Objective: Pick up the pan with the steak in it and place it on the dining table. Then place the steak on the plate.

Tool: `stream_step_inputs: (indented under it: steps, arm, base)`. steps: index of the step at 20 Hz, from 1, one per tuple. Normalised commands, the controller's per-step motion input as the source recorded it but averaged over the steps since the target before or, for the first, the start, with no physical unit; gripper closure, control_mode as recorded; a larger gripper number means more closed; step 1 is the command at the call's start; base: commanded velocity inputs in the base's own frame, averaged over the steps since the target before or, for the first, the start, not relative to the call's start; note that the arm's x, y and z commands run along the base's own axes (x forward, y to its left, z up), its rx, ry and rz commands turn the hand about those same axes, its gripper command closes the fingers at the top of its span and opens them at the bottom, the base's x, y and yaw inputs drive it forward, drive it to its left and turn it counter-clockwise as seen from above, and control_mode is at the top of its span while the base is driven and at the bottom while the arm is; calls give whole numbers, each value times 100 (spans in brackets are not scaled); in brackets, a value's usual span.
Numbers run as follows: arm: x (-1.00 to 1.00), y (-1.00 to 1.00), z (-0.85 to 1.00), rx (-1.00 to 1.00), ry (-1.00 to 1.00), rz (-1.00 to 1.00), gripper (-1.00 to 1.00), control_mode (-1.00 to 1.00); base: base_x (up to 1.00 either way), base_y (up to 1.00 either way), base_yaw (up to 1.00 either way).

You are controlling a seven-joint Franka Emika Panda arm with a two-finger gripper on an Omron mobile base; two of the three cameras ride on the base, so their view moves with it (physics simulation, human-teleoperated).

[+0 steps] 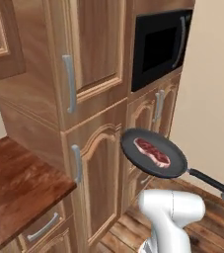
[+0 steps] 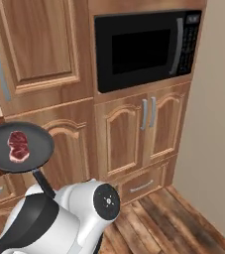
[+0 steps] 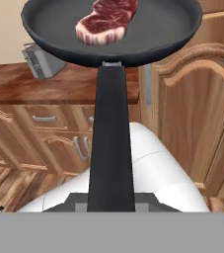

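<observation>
Pan (image 1: 155, 153): dark, round, held level in mid-air in front of tall wooden cabinets (image 1: 84, 99), handle (image 3: 111, 143) running back to gripper (image 3: 111, 205). Steak (image 1: 152, 151): lying flat inside pan, near middle. Gripper: clenched on end of pan handle. Microwave (image 2: 146, 47): built in above lower cabinet doors. Wooden counter (image 1: 15, 183): left of pan, well apart. Toaster (image 3: 42, 62): on counter.

A home kitchen: wooden cabinets (image 2: 39, 54), built-in microwave (image 2: 146, 47), wooden counter (image 1: 15, 183) with drawers.
</observation>
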Motion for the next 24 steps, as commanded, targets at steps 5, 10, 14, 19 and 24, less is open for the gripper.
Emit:
stream_step_inputs:
  steps: [5,10,14,19,24]
  arm:
    - [0,0,0,0,0,0,100,100]
    - [0,0,0,0,0,0,100,100]
    - [0,0,0,0,0,0,100,100]
    - [0,0,0,0,0,0,100,100]
    - [0,0,0,0,0,0,100,100]
  base:
    - [-12,0,49]
    - [-16,0,47]
    - [-22,0,44]
    - [-25,0,43]
    - [-18,0,46]
